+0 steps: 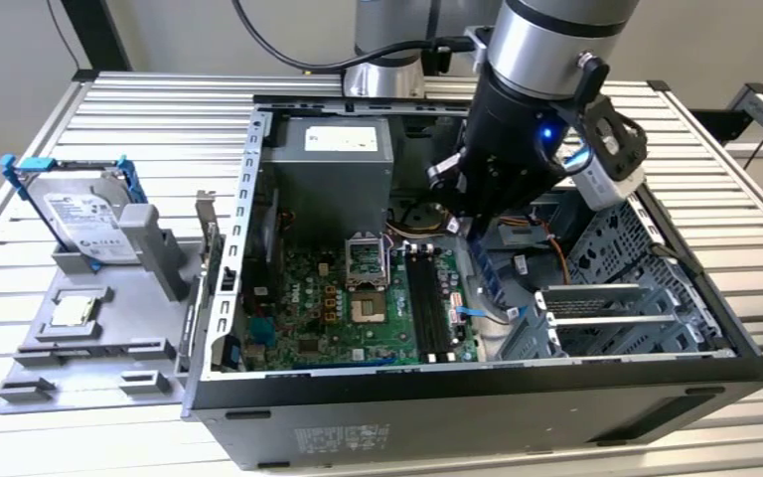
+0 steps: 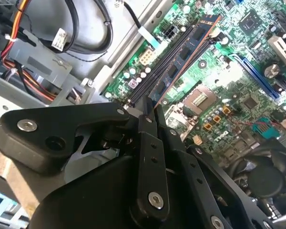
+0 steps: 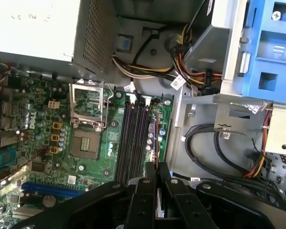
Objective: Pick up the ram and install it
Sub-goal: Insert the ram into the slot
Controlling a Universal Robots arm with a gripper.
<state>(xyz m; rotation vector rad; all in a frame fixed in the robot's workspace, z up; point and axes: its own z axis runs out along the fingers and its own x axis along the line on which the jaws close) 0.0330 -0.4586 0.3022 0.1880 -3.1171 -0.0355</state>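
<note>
Open computer case (image 1: 699,328) on slatted table (image 1: 130,109), hard drive (image 1: 83,219) in blue bracket, grey tray (image 1: 90,348)

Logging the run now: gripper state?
Gripper: closed on the ram, held edge-on over the motherboard's memory slots.

The arm (image 1: 554,45) is a silver tube ending in a black wrist with a small blue light and a black cable. The gripper (image 2: 150,114) is matte black, its linkage bars fastened with silver screws.
</note>
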